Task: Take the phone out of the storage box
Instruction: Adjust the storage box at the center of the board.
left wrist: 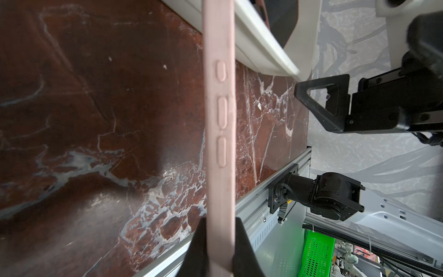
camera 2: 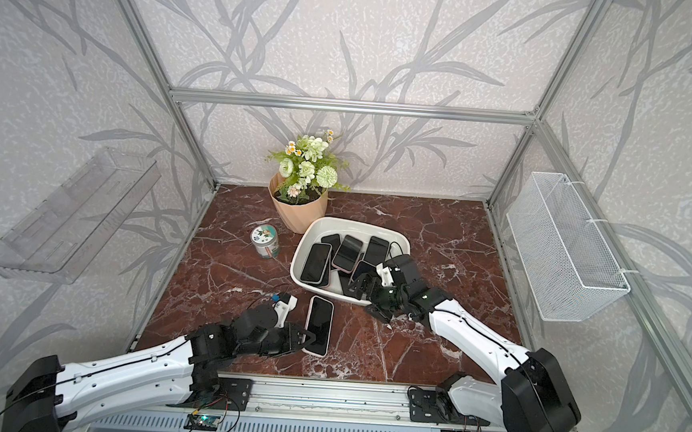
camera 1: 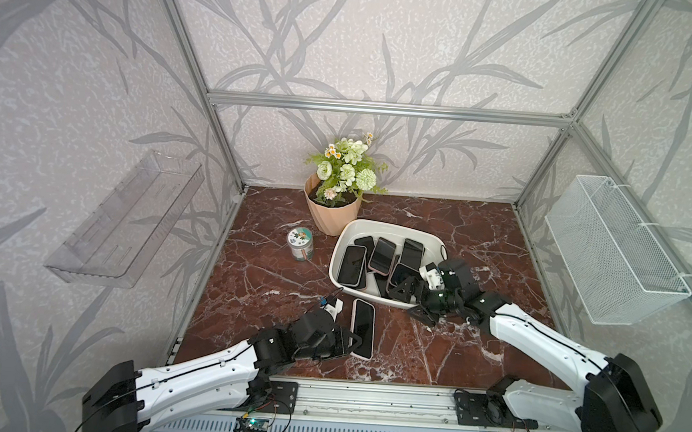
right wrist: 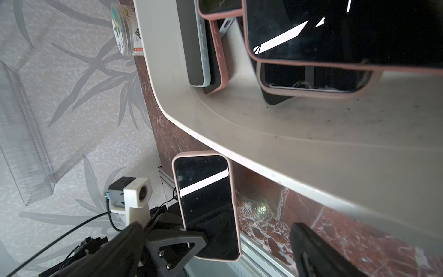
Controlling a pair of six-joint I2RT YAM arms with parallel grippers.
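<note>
Nearest to the robot's base, the left gripper (camera 1: 353, 342) is pressed together on the near end of a phone in a pink case (camera 1: 363, 326), one finger on the dark screen and one on the back, as the left wrist view shows (left wrist: 220, 249). This phone is fully outside the storage box (camera 1: 339, 262), above the marble table (camera 1: 274, 270) just in front of the box's near rim, with its screen up and its far end pointing to the box. I cannot tell if it lies on the marble or hangs a little over it. So for this one phone the main step looks done in my judgement, and what is left is only to let it go if it must rest on the table. A little farther, the right gripper (camera 1: 414, 302) has its jaws spread wide and holds nothing, and in both top views it stands at the near right corner of the box, one finger inside the rim and one outside. Several more phones (camera 1: 382, 256) lie inside the box, partly one over another, so if the task means all of them, most of the work is not yet done. Left of the box a small jar (camera 1: 300, 244) and behind the box a flower pot (camera 1: 332, 214) stand apart from the action
</note>
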